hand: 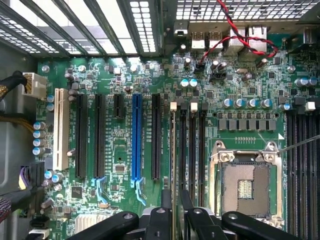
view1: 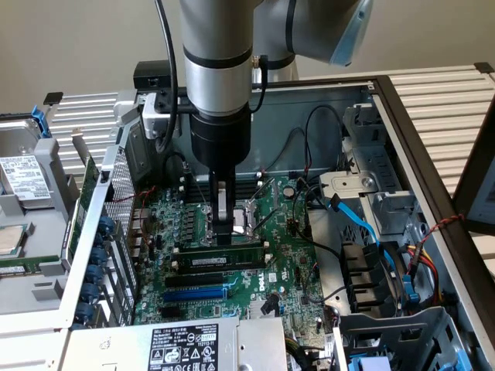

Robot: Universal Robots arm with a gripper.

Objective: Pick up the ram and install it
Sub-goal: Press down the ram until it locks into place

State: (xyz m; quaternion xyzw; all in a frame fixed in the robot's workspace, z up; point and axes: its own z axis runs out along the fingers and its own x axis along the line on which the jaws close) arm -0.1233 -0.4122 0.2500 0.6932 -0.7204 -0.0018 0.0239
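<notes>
Our gripper (hand: 174, 202) hangs with its fingers slightly parted, straddling the ram (hand: 173, 150).
The ram stands edge-up on the motherboard (hand: 120, 150) directly beneath us, its white label (view1: 203, 261) unreadable; empty black slots (hand: 193, 150) and the CPU socket (hand: 245, 185) lie beside it.

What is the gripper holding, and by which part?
Cannot tell: the gripper straddles the upright ram at mid-length, but a grip on it is not clear.

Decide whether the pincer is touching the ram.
Cannot tell. The wrist view shows the pincer straddling the ram, but neither contact nor a gap is plain.
</notes>
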